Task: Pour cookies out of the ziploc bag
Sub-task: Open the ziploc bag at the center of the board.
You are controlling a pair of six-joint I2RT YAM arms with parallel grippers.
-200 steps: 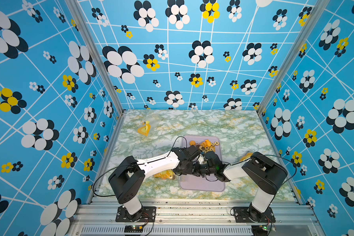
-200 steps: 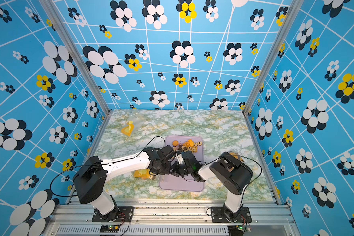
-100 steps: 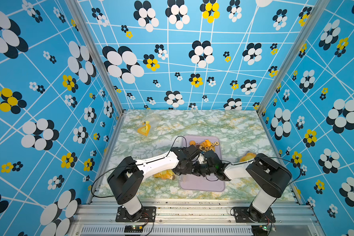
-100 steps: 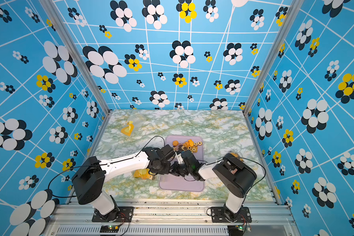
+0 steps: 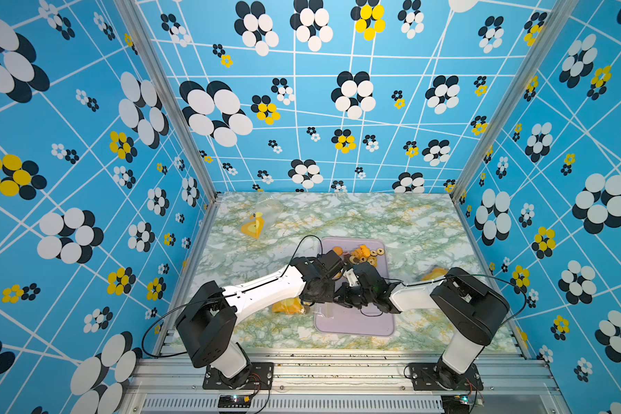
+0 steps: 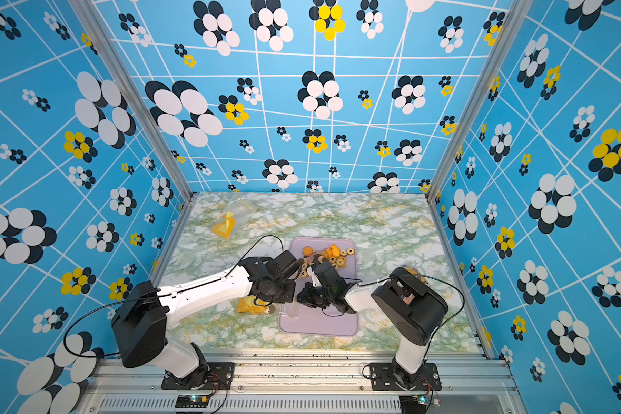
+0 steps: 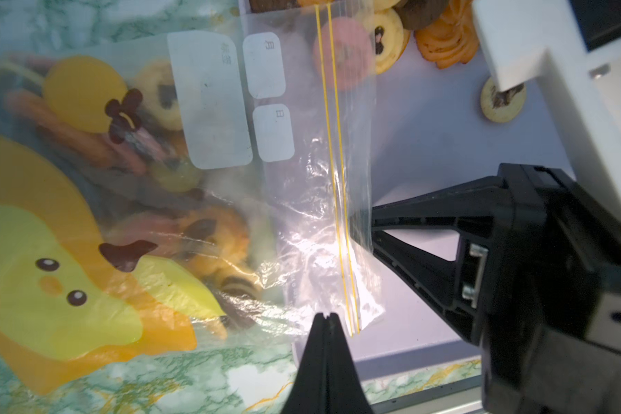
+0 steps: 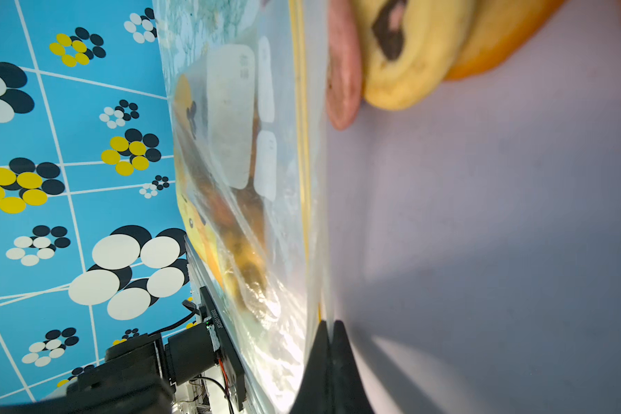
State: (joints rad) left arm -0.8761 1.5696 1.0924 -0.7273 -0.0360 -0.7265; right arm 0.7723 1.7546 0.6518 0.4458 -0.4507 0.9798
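The ziploc bag [image 7: 208, 179], clear with a yellow duck print, lies across the left rim of the lavender tray [image 5: 355, 322], its yellow-lined mouth over the tray. Several cookies [image 7: 212, 233] are still inside it. More cookies [image 5: 361, 252] lie in a heap on the tray's far end. My left gripper [image 7: 325, 316] is shut but empty, above the bag's mouth corner. My right gripper [image 8: 328, 324] is shut on the mouth's edge and shows in the left wrist view as the black right gripper [image 7: 371, 224] at the zip line. In both top views the two wrists meet over the tray's left side.
A second duck-print bag [image 5: 253, 225] lies at the far left of the marbled table. Another orange bag [image 5: 434, 274] sits right of the tray, partly behind my right arm. Patterned walls close in three sides. The aluminium frame runs along the front.
Almost nothing: my left arm's elbow has shifted slightly. Both grippers stay shut at the bag's mouth, and the bag and cookies lie as before.
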